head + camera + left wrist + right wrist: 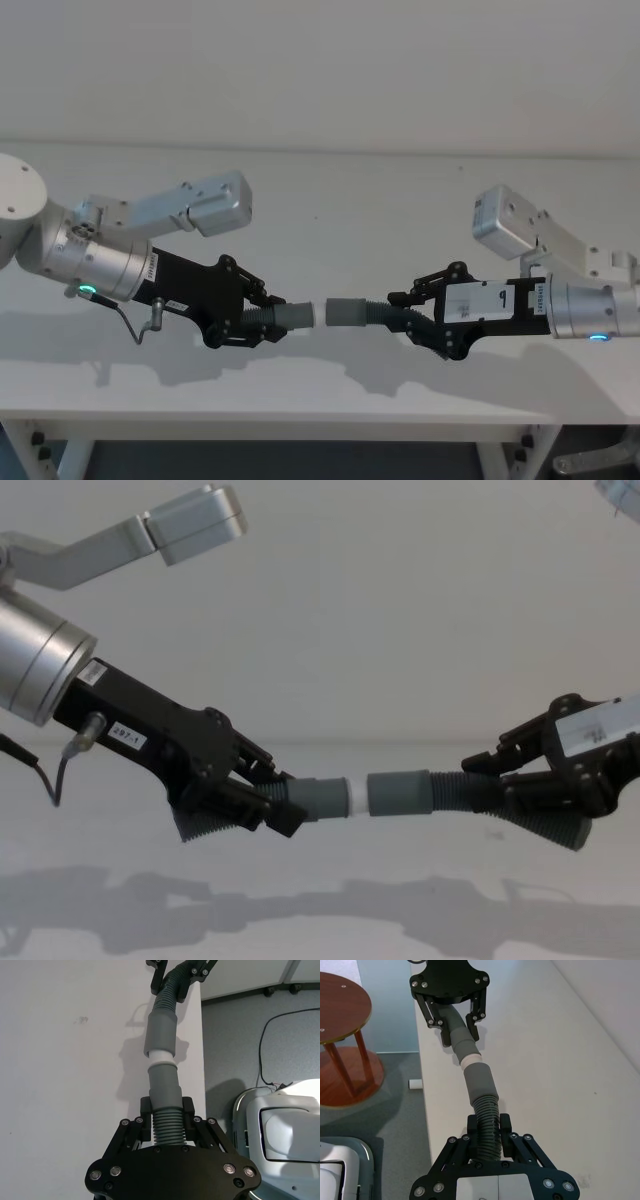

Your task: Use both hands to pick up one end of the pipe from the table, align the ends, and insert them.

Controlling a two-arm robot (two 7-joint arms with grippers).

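Note:
Both pieces of the pipe hang above the table (330,230), held end to end in one line. My left gripper (262,318) (167,1125) (275,805) is shut on the stubby piece (292,316) (165,1087). Its white tip (313,314) (162,1057) (354,793) points at the other piece. On the corrugated part of the longer piece (385,315) (487,1112) my right gripper (410,318) (487,1132) (490,790) is shut. The grey collar (345,311) (480,1080) (398,792) meets the white tip, touching or a hair apart.
The table's long front edge (420,1060) runs just beside the pipe, with grey floor beyond. A round wooden side table (340,1010) stands on that floor. A white machine body (280,1125) and a black cable (262,1050) lie past the edge.

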